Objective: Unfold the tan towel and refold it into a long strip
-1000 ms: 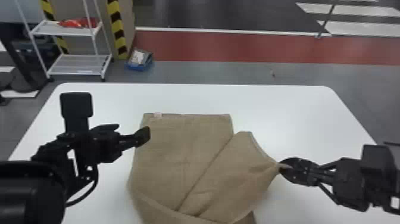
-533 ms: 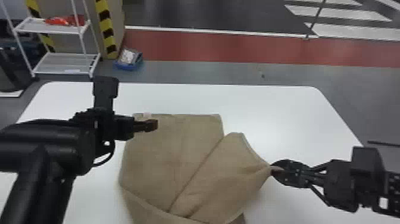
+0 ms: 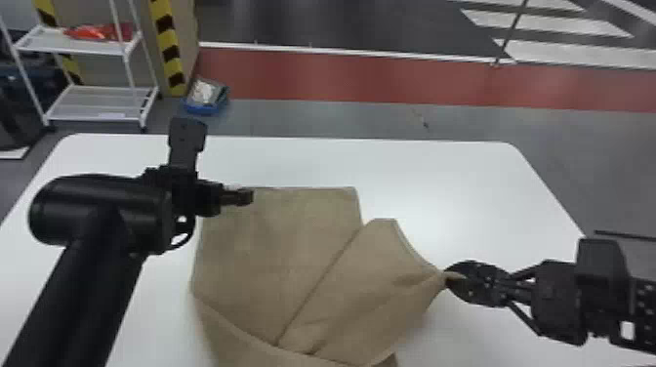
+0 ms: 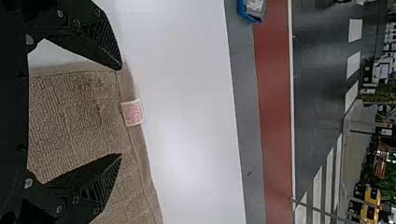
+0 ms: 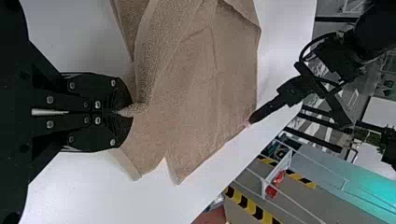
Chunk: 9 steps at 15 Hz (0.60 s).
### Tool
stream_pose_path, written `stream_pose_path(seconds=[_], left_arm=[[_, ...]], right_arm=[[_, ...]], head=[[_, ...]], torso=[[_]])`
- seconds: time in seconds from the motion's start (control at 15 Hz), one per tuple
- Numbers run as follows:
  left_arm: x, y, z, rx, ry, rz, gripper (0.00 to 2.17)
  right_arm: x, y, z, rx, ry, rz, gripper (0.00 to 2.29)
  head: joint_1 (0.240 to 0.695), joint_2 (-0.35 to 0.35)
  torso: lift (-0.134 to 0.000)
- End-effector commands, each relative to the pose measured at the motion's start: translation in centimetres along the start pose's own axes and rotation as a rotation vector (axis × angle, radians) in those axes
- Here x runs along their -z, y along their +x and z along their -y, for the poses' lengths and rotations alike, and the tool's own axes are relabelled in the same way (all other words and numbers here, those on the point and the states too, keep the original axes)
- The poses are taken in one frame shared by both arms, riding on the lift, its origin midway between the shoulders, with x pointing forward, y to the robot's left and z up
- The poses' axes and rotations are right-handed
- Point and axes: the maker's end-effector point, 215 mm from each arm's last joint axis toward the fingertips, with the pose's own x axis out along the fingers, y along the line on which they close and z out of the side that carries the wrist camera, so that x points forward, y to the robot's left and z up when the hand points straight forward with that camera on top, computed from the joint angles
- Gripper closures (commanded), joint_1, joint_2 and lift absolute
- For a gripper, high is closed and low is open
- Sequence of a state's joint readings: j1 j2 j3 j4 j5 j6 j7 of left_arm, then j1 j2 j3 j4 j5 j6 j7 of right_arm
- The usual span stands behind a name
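1. The wide, tan, woven cloth towel [image 3: 283, 254] is spread, still partly folded, on the smooth white table [image 3: 488, 195]. Its straight far edge is run left to right; its main panel is extended from there towards the near side, where a fold is laid across. The full long axis cannot be told, as the near end is cut off.

2. By the black two-fingered left gripper [image 3: 245, 197], the towel's far left corner is overhung. Its two fingers are held wide apart, with the small white fabric tag [image 4: 132, 112] on the far edge seen just beyond, between the tips. Whether the cloth is touched cannot be told.

3. By the black two-fingered right gripper [image 3: 454, 280], a gathered corner of the towel is pinched tightly, off to the right of the main panel. From that pinch, a loose slanting flap [image 3: 361, 293] is stretched back leftwards and nearer, over the panel.

4. The coming move is judged to turn on the far left corner: it lies right under the left gripper, which is much the nearer arm to it, while the right gripper is placed nearer and well to the right. A grip on the far hem is probably wanted, so that the layers can be opened between both arms; if only air is closed upon, the cloth may be dragged askew.
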State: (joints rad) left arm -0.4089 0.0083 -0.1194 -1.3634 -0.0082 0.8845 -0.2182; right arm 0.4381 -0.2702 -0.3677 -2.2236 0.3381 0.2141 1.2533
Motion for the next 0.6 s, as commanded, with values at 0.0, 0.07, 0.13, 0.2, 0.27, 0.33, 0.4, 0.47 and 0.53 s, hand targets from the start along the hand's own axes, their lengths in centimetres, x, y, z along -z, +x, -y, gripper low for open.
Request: stream_pose_path(seconds=[0.0,0.07,0.13,0.2,0.27,0.33,0.4,0.47,0.53], left_arm=[[0.8,0.7,0.0,-0.003,0.012,-0.019,0.28],[1.3,0.9,-0.5,-0.013,0.028,-0.033,0.44],[1.5,0.9,-0.4,-0.009,0.029,-0.037,0.75],[1.6,0.9,-0.3,-0.005,0.027,-0.036,1.16],[1.7,0.8,-0.4,-0.009,0.028,-0.037,1.53],[1.7,0.8,-0.7,-0.021,0.031,-0.039,1.92],[1.9,0.8,-0.9,-0.029,0.033,-0.044,2.15],[2.1,0.8,-1.0,-0.037,0.037,-0.051,2.15],[2.4,0.7,-1.2,-0.039,0.037,-0.056,2.15]], right_arm=[[0.2,-0.1,0.3,0.001,0.007,0.003,1.75],[0.3,0.0,0.4,0.001,0.009,0.003,1.75],[0.4,0.0,0.4,0.001,0.01,0.003,1.75],[0.5,0.0,0.5,0.002,0.012,0.002,1.75],[0.5,0.0,0.6,0.003,0.01,0.003,1.75],[0.5,0.0,0.6,0.002,0.012,0.004,1.75],[0.6,0.0,0.7,0.005,0.012,0.005,1.75],[0.6,-0.2,1.1,0.013,0.008,0.008,1.75],[0.8,-0.3,1.8,0.025,0.013,0.012,1.75]], head=[[0.695,-0.136],[0.695,-0.137],[0.695,-0.138],[0.695,-0.139],[0.695,-0.139],[0.695,-0.139],[0.695,-0.138],[0.695,-0.136],[0.695,-0.135]], torso=[[-0.123],[-0.123],[-0.123],[-0.123],[-0.123],[-0.123],[-0.123],[-0.123],[-0.123]])
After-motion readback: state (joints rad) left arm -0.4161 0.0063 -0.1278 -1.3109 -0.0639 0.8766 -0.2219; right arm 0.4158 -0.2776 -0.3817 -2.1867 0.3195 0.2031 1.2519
